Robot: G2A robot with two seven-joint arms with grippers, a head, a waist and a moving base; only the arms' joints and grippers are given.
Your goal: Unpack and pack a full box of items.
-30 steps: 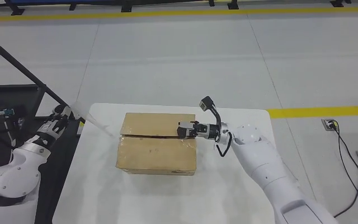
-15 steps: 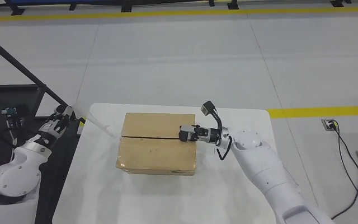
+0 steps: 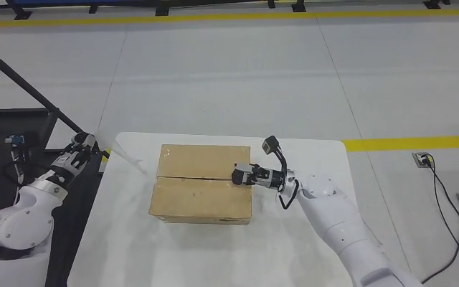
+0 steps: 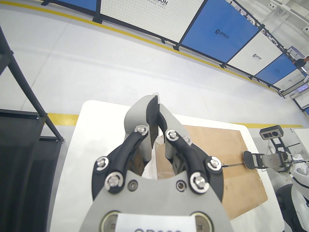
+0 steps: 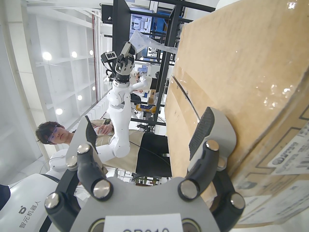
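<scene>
Right end effector sits at the box seam.

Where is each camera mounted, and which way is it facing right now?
Top view: overhead on the robot, facing down at table and box; left arm and right arm show.
Left wrist view: on that wrist, facing past the left end effector, shut on a clear strip, across the box.
Right wrist view: on that wrist, facing past the open right end effector along the box top.
Shared: each wrist view shows the box and the other arm's end effector.
</scene>
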